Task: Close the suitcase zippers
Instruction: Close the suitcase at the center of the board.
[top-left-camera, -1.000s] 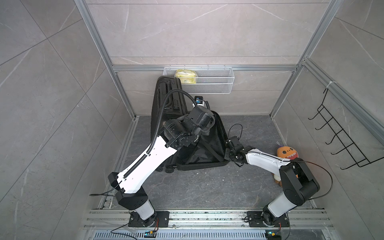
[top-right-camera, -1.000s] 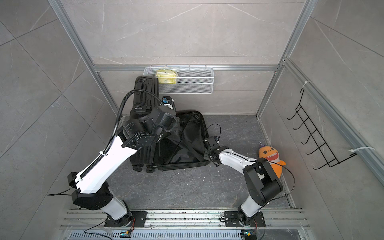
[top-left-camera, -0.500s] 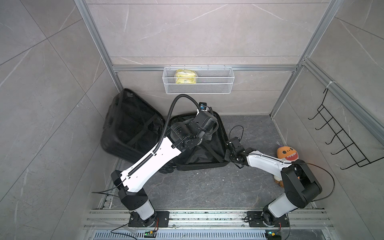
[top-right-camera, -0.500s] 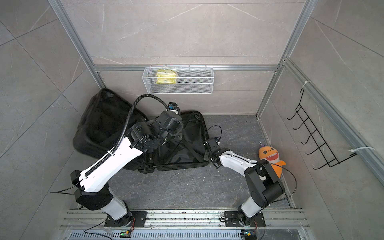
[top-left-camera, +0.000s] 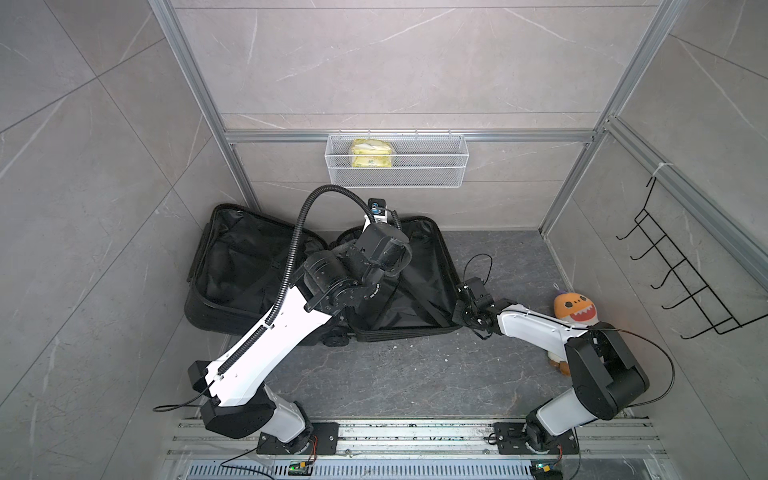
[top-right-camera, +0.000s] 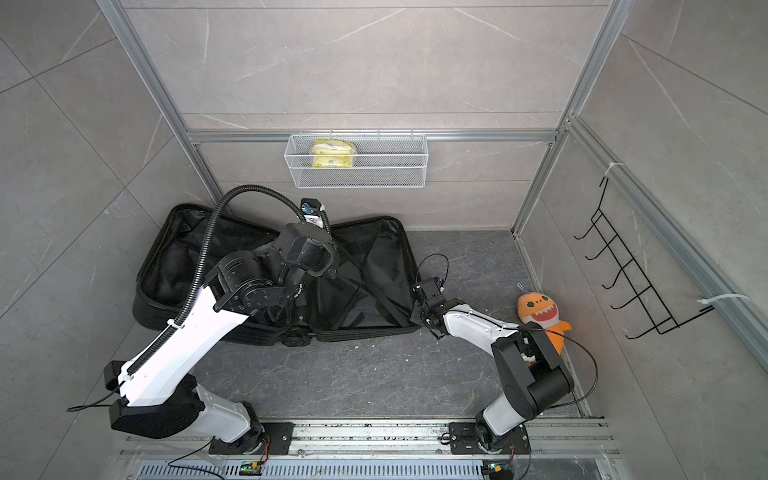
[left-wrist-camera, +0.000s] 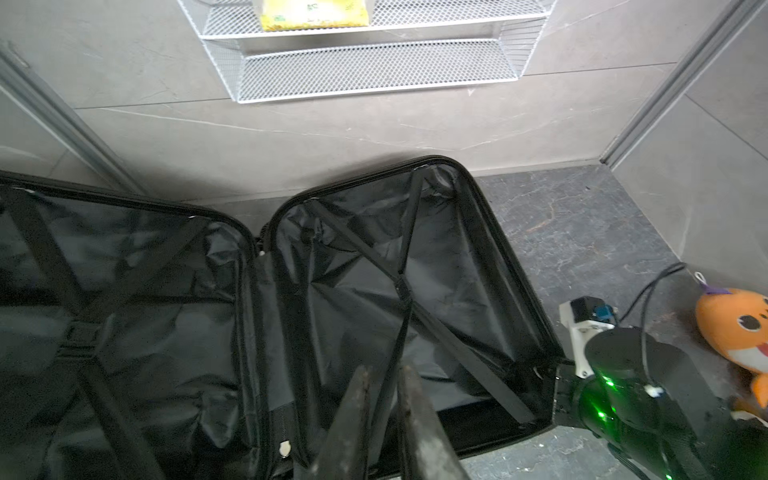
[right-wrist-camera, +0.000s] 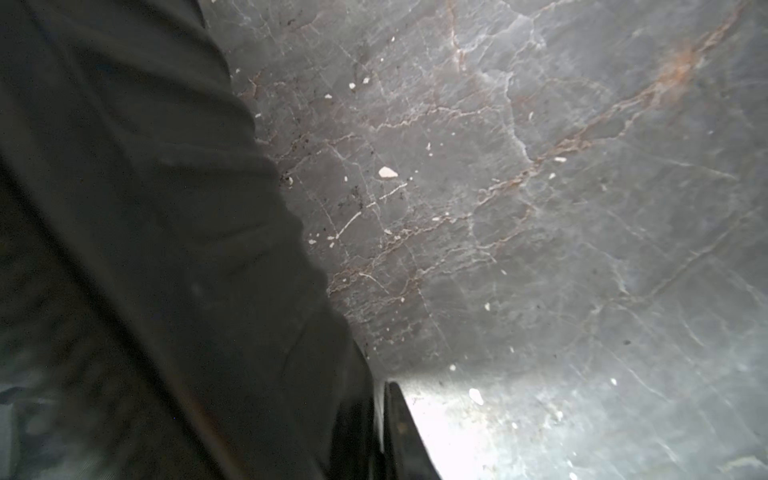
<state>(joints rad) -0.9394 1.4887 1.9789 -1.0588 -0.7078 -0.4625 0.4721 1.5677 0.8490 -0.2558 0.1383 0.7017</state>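
Note:
The black suitcase (top-left-camera: 424, 282) (top-right-camera: 374, 270) lies wide open on the floor, with black lining and crossed straps up in both halves. Its left half (top-left-camera: 232, 266) leans against the left wall. My left gripper (left-wrist-camera: 384, 382) hovers over the right half (left-wrist-camera: 436, 257). Its jaws stand a narrow gap apart, holding nothing. A small silvery pull tab (left-wrist-camera: 284, 448) shows near the hinge. My right gripper (top-left-camera: 459, 311) (top-right-camera: 415, 311) (right-wrist-camera: 380, 390) is shut on the zippers' band at the right half's near right rim, beside the dark shell (right-wrist-camera: 124, 208).
A white wire basket (top-left-camera: 440, 174) holding a yellow packet (top-left-camera: 371, 153) hangs on the back wall above the case. An orange plush shark (top-left-camera: 575, 307) sits by the right wall, close to my right arm. A black hook rack (top-left-camera: 681, 282) is mounted on that wall.
The suitcase's left half has swung from upright down to the left and lies open. My left gripper has moved over the right half, jaws slightly parted. The right arm has held still.

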